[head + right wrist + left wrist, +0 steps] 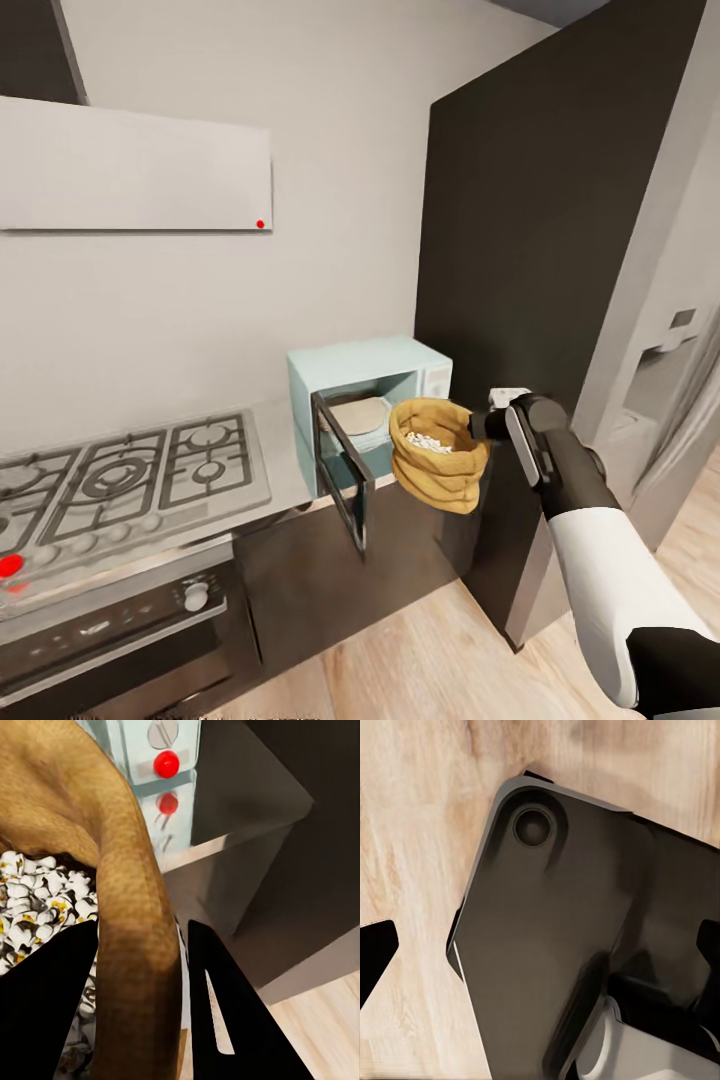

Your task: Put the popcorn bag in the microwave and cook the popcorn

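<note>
In front of the microwave (370, 405), just off the table's (285, 470) edge, the right claw (487, 425) holds the bag (437, 452) in the air over the wooden floor (440, 650). The right wrist view shows its two dark fingers (225, 1005) closed on the bag's rim, one inside the mouth and one outside, with the wall of the sack pinched between them. The bag is upright or nearly so, its mouth open upward, and white popcorn (432, 441) lies inside it, well below the brim. The microwave door (343, 470) stands swung open toward the robot, and the beige turntable (358, 414) inside is bare.

The grip is the main risk, as I judge it. A pinch on one side of a soft rim leaves the rest of the sack hanging, so any quick swing or wrist roll could tip the mouth and spill popcorn onto the floor. The cloth could also slide out of the fingers, dropping the whole bag clear of the table.

The open door is a second hazard. Its edge sits close beside the bag, and a careless sideways move could knock the sack against it or catch on the frame.

The left claw's state cannot be told; the left wrist view shows a dark robot part (547, 937) over the floor.
</note>
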Controlling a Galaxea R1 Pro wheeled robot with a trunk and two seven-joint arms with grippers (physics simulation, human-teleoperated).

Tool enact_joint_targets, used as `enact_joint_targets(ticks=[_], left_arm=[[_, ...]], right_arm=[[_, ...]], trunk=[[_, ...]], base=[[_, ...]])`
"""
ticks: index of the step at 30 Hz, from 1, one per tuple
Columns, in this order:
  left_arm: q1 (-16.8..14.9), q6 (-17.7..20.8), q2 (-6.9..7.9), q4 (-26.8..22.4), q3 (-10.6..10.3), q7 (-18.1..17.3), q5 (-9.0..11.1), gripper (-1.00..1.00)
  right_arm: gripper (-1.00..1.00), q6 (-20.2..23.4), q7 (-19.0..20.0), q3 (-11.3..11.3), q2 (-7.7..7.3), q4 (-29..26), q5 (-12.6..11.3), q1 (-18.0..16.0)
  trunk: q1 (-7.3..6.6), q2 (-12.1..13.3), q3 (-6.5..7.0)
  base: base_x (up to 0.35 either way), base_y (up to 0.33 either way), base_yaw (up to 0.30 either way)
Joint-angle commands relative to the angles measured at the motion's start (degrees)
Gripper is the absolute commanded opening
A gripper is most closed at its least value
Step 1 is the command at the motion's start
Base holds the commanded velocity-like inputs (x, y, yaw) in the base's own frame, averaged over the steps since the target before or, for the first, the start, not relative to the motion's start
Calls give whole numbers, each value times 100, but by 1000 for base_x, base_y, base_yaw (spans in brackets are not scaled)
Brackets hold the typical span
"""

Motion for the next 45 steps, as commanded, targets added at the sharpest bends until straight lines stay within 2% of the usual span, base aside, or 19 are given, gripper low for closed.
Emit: enact_joint_targets(ticks=[1,13,22,25,35,45], left_arm=[[-1,-10,-2,-5,9,2,18,100],[-1,-12,-11,-14,18,2,19,100],[-1,-15,-10,-14,18,2,18,100],[-1,-18,-12,-19,27,99,20,100],[-1,-20,1,-21,44,2,26,100],[-1,-19,-1,-14,36,-4,20,100]], right_arm=[[-100,25,17,-4,-2,-8,9,-4],[-100,25,26,-18,-9,-10,14,-4],[-100,25,26,-13,-8,-6,10,-4],[-100,25,17,1,-7,86,37,-4],[-100,25,18,2,16,166,82,-4],[-100,25,12,-4,18,166,81,-4]], trunk=[[2,-9,-10],[2,-9,-11],[2,-9,-12],[3,-9,-12],[3,-9,-12],[3,-9,-12]], base=[[0,0,267],[0,0,256],[0,0,15],[0,0,0],[2,0,0],[168,0,0]])
